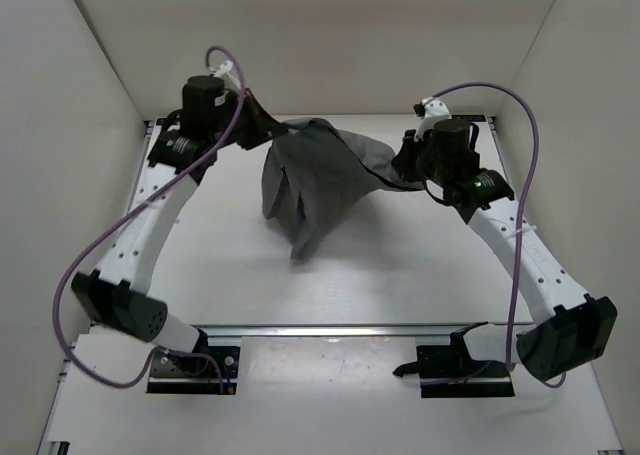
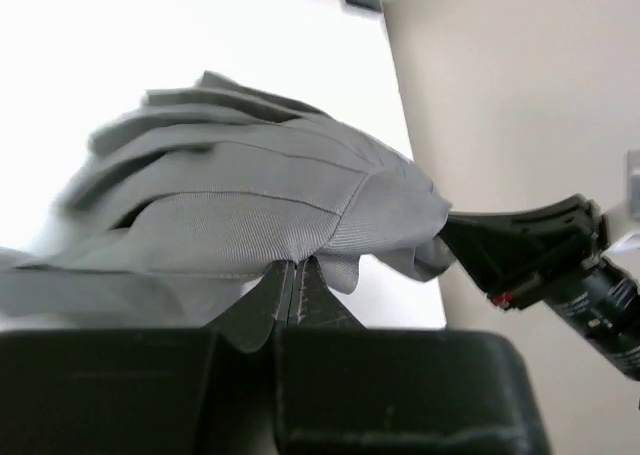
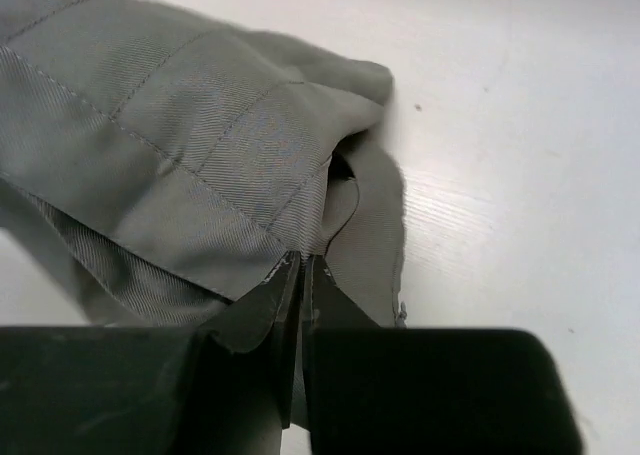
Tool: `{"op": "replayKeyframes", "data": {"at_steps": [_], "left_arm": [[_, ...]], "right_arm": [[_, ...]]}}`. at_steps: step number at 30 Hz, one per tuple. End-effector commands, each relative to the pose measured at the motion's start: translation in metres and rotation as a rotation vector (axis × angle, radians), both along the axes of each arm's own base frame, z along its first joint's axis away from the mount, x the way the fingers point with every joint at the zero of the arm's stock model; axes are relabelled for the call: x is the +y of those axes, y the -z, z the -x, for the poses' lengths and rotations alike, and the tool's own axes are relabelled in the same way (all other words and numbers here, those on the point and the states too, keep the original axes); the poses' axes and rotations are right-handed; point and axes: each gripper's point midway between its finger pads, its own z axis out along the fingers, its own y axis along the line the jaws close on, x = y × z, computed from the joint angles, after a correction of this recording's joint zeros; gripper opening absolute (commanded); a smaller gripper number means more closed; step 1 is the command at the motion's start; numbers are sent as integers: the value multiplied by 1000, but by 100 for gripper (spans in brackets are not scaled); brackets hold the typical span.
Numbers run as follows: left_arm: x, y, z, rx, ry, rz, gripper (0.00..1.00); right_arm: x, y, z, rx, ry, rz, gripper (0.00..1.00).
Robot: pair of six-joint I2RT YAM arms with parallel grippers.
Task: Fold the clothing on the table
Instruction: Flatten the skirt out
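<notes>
The clothing (image 1: 318, 180), a dark grey pleated garment, hangs between my two grippers over the far half of the table (image 1: 400, 275), its lower point drooping toward the tabletop. My left gripper (image 1: 268, 125) is shut on the garment's left upper edge; in the left wrist view the closed gripper (image 2: 293, 267) pinches the clothing (image 2: 240, 205). At the garment's right corner my right gripper (image 1: 402, 170) is shut on the fabric. Seen from the right wrist, this gripper (image 3: 302, 262) clamps a stitched hem of the clothing (image 3: 170, 145) high over the table (image 3: 520, 175).
White walls (image 1: 60, 155) enclose the table on the left, right and back. The arm bases (image 1: 195, 365) sit at the near edge behind a metal rail. Purple cables (image 1: 530, 125) loop over both arms.
</notes>
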Motion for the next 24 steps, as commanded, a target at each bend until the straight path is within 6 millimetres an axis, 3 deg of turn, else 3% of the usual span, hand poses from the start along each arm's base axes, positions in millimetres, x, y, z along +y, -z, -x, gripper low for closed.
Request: {"op": "replayKeyframes", "data": {"at_steps": [1, 2, 4, 5, 7, 8, 9, 11, 12, 13, 15, 17, 20, 24], "left_arm": [[32, -13, 40, -45, -16, 5, 0], [36, -3, 43, -42, -26, 10, 0], [45, 58, 67, 51, -33, -14, 0], [42, 78, 76, 83, -26, -31, 0], [44, 153, 109, 217, -7, -74, 0], [48, 193, 128, 301, -5, -95, 0], [48, 199, 132, 316, -11, -76, 0], [53, 242, 155, 390, -3, -93, 0], [55, 247, 159, 399, -6, -102, 0], [59, 256, 164, 418, -17, -104, 0], [62, 259, 169, 415, -16, -120, 0], [64, 264, 173, 433, -12, -139, 0], [69, 274, 181, 462, -12, -179, 0], [80, 290, 190, 489, -37, -185, 0]], "right_arm": [[3, -6, 20, 4, -27, 51, 0], [8, 11, 25, 45, -52, 64, 0], [11, 48, 41, 141, -76, 80, 0], [12, 60, 48, 176, -83, 82, 0], [14, 113, 75, 323, -114, 93, 0], [16, 122, 82, 343, -124, 85, 0], [16, 143, 95, 397, -141, 96, 0], [8, 174, 112, 474, -126, 93, 5], [9, 175, 114, 477, -134, 77, 8], [6, 184, 119, 502, -120, 74, 20], [3, 181, 117, 474, -105, 23, 37], [-3, 182, 115, 471, -73, -31, 48], [-9, 190, 120, 503, -47, -93, 54], [-17, 207, 130, 562, -11, -91, 52]]}}
